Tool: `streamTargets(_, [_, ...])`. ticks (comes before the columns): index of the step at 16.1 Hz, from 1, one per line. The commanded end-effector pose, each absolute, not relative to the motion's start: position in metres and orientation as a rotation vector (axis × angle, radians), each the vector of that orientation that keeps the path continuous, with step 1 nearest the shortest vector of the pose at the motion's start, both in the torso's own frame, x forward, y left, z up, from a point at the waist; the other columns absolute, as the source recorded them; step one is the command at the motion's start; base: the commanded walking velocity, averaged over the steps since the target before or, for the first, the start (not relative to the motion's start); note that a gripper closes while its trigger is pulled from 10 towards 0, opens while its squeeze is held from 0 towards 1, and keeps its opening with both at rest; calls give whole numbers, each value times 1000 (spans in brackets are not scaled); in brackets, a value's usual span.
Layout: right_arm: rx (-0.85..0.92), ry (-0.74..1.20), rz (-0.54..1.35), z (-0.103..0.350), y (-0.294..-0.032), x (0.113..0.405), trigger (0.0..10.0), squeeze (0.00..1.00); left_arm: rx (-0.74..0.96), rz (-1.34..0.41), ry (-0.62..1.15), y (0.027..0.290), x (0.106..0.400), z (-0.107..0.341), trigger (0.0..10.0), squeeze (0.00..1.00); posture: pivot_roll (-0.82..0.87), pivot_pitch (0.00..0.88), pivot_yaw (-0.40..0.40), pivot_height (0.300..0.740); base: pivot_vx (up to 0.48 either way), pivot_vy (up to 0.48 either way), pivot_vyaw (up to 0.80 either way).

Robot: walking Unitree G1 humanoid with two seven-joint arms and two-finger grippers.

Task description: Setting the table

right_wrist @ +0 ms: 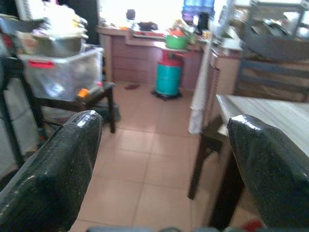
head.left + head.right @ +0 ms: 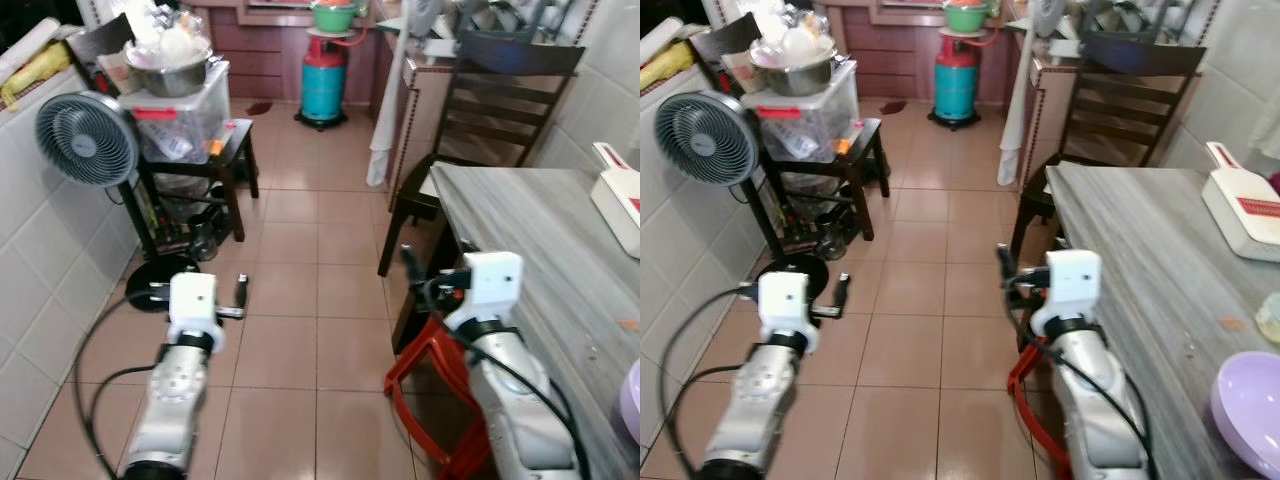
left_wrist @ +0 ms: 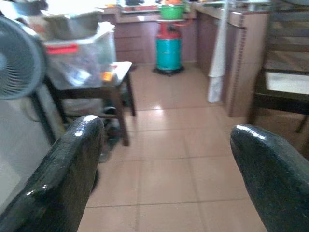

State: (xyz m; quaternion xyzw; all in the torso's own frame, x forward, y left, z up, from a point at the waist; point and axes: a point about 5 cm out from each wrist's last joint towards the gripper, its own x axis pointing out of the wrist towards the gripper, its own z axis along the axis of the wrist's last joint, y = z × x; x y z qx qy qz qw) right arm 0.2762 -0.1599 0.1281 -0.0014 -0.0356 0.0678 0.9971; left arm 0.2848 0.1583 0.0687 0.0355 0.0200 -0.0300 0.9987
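A grey wood-grain table [image 2: 1140, 260] runs along my right side. On it lie a purple bowl [image 2: 1250, 412] at the near edge and a white board with a red label [image 2: 1245, 212] farther back. My right gripper [image 1: 163, 164] hovers beside the table's left edge, open and empty, with its fingers [image 1: 270, 169] wide apart. Over the tiled floor my left gripper [image 3: 166, 164] is held low, also open with nothing between its fingers [image 3: 67, 169]. Both silver arms [image 2: 180, 385] reach forward.
A dark wooden chair [image 2: 505, 110] is tucked at the table's far end, and a red stool [image 2: 432, 385] stands under its left edge. On the left are a fan [image 2: 88, 140] and a dark side table [image 2: 235, 160] with a plastic box. A teal gas cylinder [image 2: 322, 85] stands ahead.
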Motion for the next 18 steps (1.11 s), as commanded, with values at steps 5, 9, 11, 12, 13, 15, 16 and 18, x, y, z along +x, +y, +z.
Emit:
streamTargets(5, [15, -28, 117, 119, -163, 279, 10000, 0, 69, -53, 83, 160, 286, 58, 10000, 0, -8, 0, -56, 740, 0, 101, -400])
streamTargets(9, [21, 2, 113, 111, -164, 278, 10000, 0, 67, -49, 98, 161, 285, 53, 10000, 0, -8, 0, -56, 740, 0, 258, 0])
streamTargets(11, [23, 6, 111, 109, -163, 279, 10000, 0, 72, -46, 104, 163, 285, 51, 10000, 0, -8, 0, -51, 740, 0, 268, 0])
streamTargets(12, [23, 7, 111, 109, -163, 279, 10000, 0, 75, -46, 108, 163, 285, 50, 10000, 0, -7, 0, -50, 740, 0, 289, 0])
streamTargets(13, [21, 5, 111, 108, -162, 279, 10000, 0, 79, -46, 112, 164, 285, 49, 10000, 0, -6, 0, -48, 740, 0, 296, 0])
streamTargets(15, [21, 4, 109, 107, -162, 279, 10000, 0, 84, -44, 119, 165, 286, 47, 10000, 0, -6, 0, -46, 740, 0, 313, 0])
streamTargets(16, [24, 6, 107, 106, -162, 280, 10000, 0, 88, -41, 126, 165, 286, 45, 10000, 0, -6, 0, -46, 740, 0, 330, 0])
streamTargets(18, [30, 10, 105, 105, -162, 280, 10000, 0, 91, -36, 139, 166, 285, 42, 10000, 0, -6, 0, -46, 740, 0, 330, 0])
